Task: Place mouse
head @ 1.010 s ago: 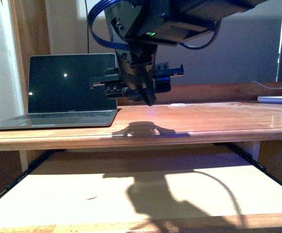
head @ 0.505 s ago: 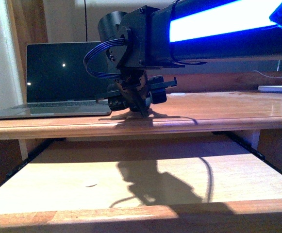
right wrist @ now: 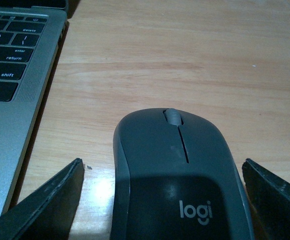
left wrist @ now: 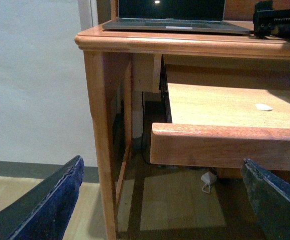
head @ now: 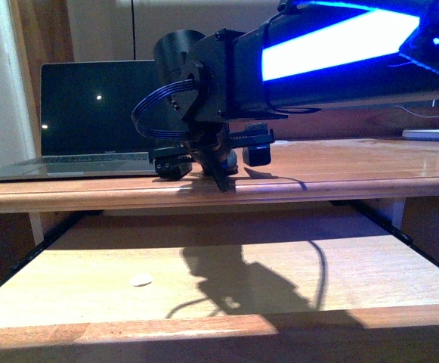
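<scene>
The mouse (right wrist: 177, 175) is dark grey with a scroll wheel and a "logi" mark. It lies flat on the wooden desk top (right wrist: 184, 60), just right of the laptop's keyboard (right wrist: 10, 70). My right gripper (right wrist: 160, 167) is open around it, and both fingers stand clear of its sides. In the front view the right gripper (head: 211, 165) is down on the desk top and hides most of the mouse. My left gripper (left wrist: 164, 200) hangs open and empty, low by the desk's left leg (left wrist: 102, 150).
An open laptop (head: 98, 121) with a dark screen stands at the desk's left. Below the top, a pull-out shelf (head: 204, 272) carries a small white spot (head: 140, 280). A white base (head: 431, 134) sits at the far right. A white adapter (left wrist: 207, 179) lies on the floor.
My right arm has come down from above the desk to its surface. Its fingers have spread wider beside the laptop.
</scene>
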### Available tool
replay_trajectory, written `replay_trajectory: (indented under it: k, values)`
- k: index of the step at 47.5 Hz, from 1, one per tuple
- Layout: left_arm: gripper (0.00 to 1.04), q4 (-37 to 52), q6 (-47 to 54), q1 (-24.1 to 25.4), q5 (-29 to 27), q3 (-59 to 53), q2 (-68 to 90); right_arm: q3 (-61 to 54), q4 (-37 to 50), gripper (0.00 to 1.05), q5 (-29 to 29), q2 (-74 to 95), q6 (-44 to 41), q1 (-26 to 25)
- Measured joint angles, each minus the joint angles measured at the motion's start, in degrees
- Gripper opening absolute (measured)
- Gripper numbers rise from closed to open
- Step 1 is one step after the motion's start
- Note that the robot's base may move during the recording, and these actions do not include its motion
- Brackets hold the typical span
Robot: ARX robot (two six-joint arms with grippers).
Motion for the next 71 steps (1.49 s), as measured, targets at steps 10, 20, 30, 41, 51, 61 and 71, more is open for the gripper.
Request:
replay_trajectory:
  k: [10, 20, 30, 41, 51, 61, 71]
  values:
    - [0.97, 0.0, 0.0, 0.0, 0.0, 0.0, 0.0, -22.34, 18.29, 0.97, 0.7, -17.22, 4.0, -2.64]
    - [0.97, 0.0, 0.0, 0.0, 0.0, 0.0, 0.0, -49.22, 31.87, 0.97, -5.55, -39.36, 5.7, -6.01]
    - [0.97, 0.0, 0.0, 0.0, 0.0, 0.0, 0.0, -79.36, 39.08, 0.97, -22.45, -58.31, 6.14, -7.82]
    - [0.97, 0.0, 0.0, 0.0, 0.0, 0.0, 0.0, -103.93, 41.51, 0.97, -41.29, -75.12, 3.3, -11.82]
    - [0.97, 0.0, 0.0, 0.0, 0.0, 0.0, 0.0, -118.38, 40.65, 0.97, -48.61, -81.26, -1.97, -16.24]
    - [0.97, 0.0, 0.0, 0.0, 0.0, 0.0, 0.0, -122.6, 43.01, 0.97, -48.94, -80.78, -4.85, -17.64]
    - [0.97, 0.0, 0.0, 0.0, 0.0, 0.0, 0.0, -121.66, 46.53, 0.97, -45.92, -75.78, -5.25, -16.2]
